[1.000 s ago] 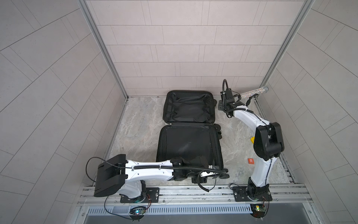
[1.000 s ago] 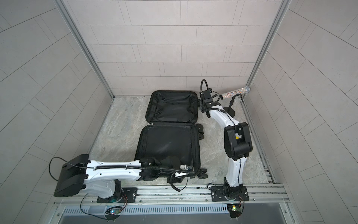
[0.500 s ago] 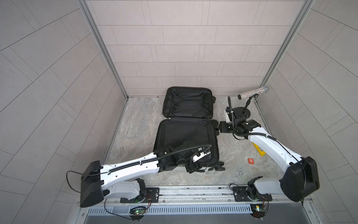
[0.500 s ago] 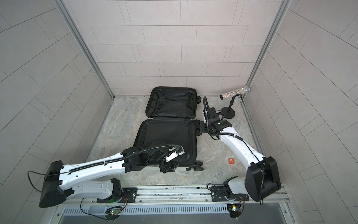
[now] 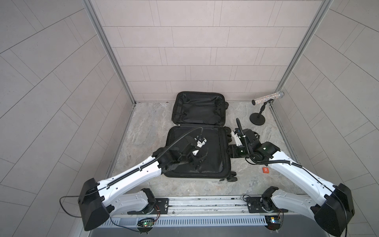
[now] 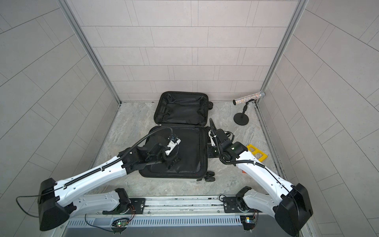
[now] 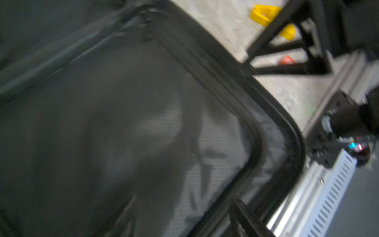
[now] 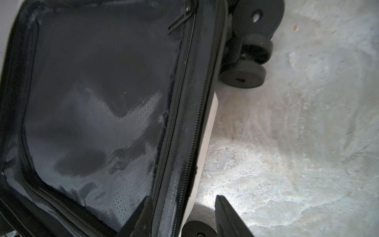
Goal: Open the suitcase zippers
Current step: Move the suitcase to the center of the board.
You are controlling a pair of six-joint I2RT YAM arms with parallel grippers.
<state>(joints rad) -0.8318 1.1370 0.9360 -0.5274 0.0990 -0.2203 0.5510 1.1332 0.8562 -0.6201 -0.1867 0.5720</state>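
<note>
Between the right gripper's [image 8: 184, 198] spread fingers [image 8: 227, 213] runs the near shell's rim. One finger hangs over the black lining [image 8: 92, 102] and its mate over the stone floor [image 8: 297, 143] outside the white wall. Neither appears to touch anything (a lit gap shows beside the outer one). The zippers [image 8: 193, 139] lie straight ahead of those fingers, their long axis leading away toward the wheels [image 8: 244, 76]. There a small dark tab [image 8: 178, 22], likely a pull, sits near the corner. Further out, the suitcase [image 5: 196, 110] lies splayed flat in both top views, so the seam looks already parted. The left gripper [image 5: 196, 162] hovers above the middle of the near half's lining, well apart from any rim. Its fingers look spread and empty, though that wrist view is blurred. The right arm is judged the nearer one to the rim's teeth.
</note>
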